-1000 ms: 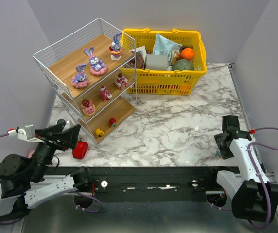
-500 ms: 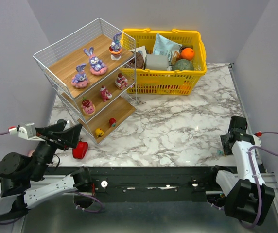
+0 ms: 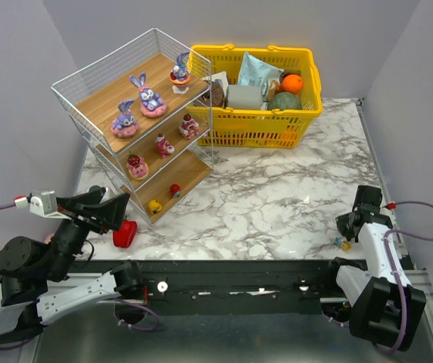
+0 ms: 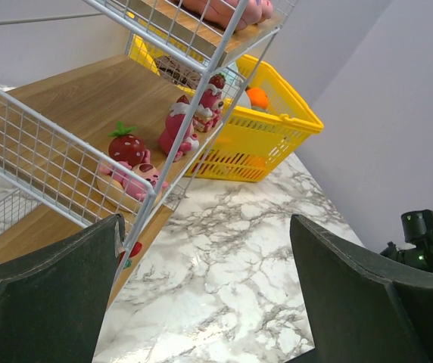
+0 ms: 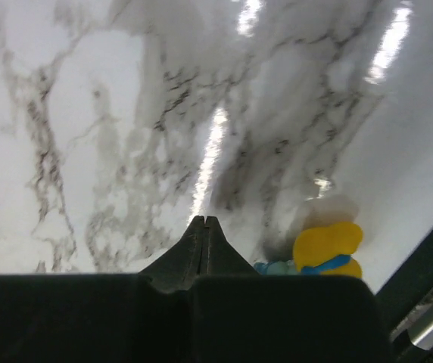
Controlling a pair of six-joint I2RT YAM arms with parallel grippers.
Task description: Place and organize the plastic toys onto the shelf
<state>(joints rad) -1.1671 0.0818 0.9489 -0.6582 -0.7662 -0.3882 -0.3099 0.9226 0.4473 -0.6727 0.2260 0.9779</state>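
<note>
The right gripper has its fingers pressed together with nothing between them, the tips low over the marble table. Just to the right of those closed tips sits a small yellow and blue toy; whether it touches the finger cannot be told. The left gripper has its fingers spread wide and empty. Ahead of them and to their left rises the shelf, and straight ahead, well beyond the fingertips, stands the yellow basket. A red pepper lies well below the left gripper's fingers, on the table. All the shelved toys are ahead of the left fingers and well apart from the right ones. Three purple bunnies stand on the top board and three pink figures on the middle board. A red piece and a yellow piece lie on the bottom board, nearest the left fingertips.
</note>
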